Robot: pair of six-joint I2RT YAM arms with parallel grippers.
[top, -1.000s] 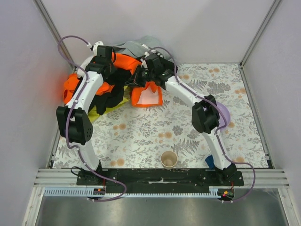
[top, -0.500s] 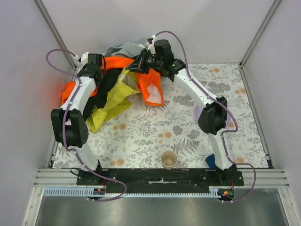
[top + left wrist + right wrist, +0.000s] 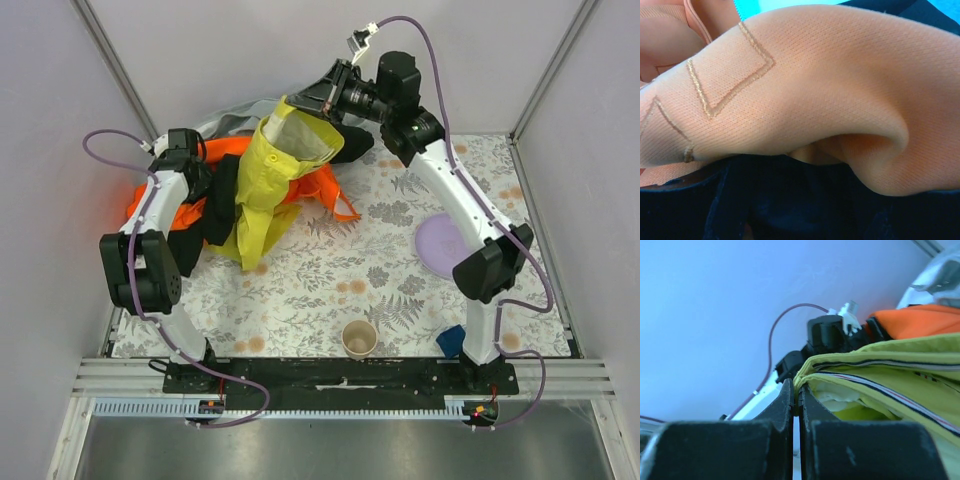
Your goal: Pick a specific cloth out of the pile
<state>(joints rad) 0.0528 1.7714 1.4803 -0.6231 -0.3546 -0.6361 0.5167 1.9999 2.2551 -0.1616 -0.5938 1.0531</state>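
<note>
The right claw (image 3: 312, 98) is shut on the top edge of the yellow-green cloth (image 3: 262, 185), high above the pile (image 3: 160, 200). The cloth hangs straight down from the claw, and its bottom end rests at the near edge of the pile. I think the pull should go up, away from the pile. The left claw (image 3: 188, 152) sits low in the pile; I cannot tell if it is open or closed
</note>
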